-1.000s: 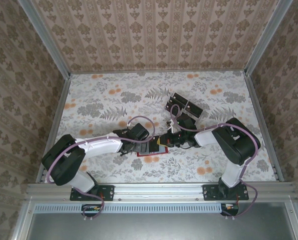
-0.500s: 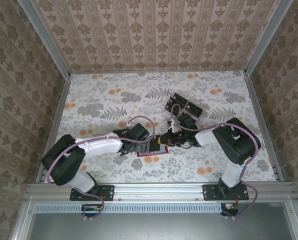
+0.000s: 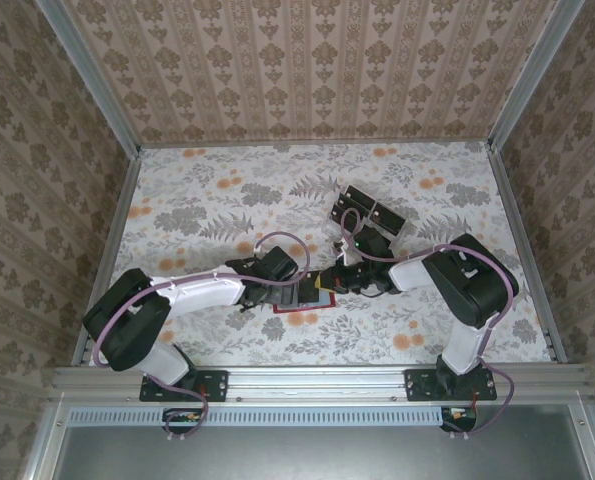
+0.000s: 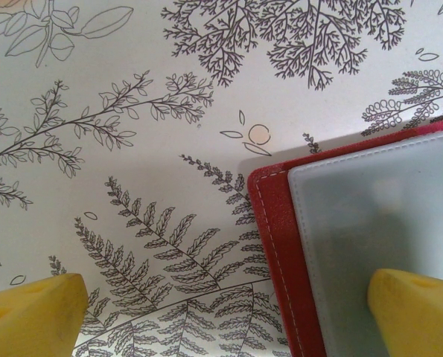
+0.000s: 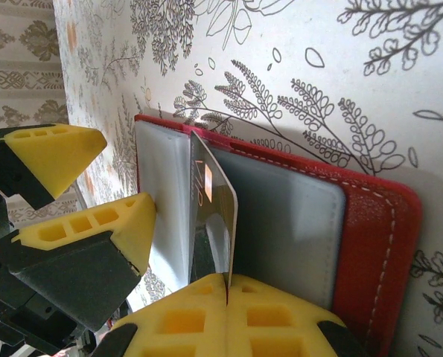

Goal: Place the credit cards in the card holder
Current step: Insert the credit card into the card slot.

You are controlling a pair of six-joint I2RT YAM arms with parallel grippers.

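Observation:
The card holder [image 3: 297, 307] is a red wallet lying open on the floral table, grey sleeves up [image 4: 377, 216]. My right gripper [image 5: 227, 286] is shut on one of the credit cards [image 5: 214, 204], a dark card with an orange square. The card stands on edge over the wallet's [image 5: 374, 245] grey sleeves, its far end down between them. My left gripper [image 4: 225, 316] is open and straddles the wallet's corner [image 4: 269, 223]. One of its yellow fingers [image 5: 94, 230] rests on the grey sleeve, the other [image 4: 31, 316] over the table. In the top view the left gripper [image 3: 295, 285] and the right gripper [image 3: 329, 281] meet over the wallet.
A clear plastic rack [image 3: 369, 212] with dark cards stands just behind the right arm. Wallpapered walls enclose the table [image 3: 197, 200] on three sides. Open tabletop lies to the far left and in front of the wallet.
The right wrist has stayed still, keeping the card in its grip over the wallet. The left arm and the wallet have not moved.

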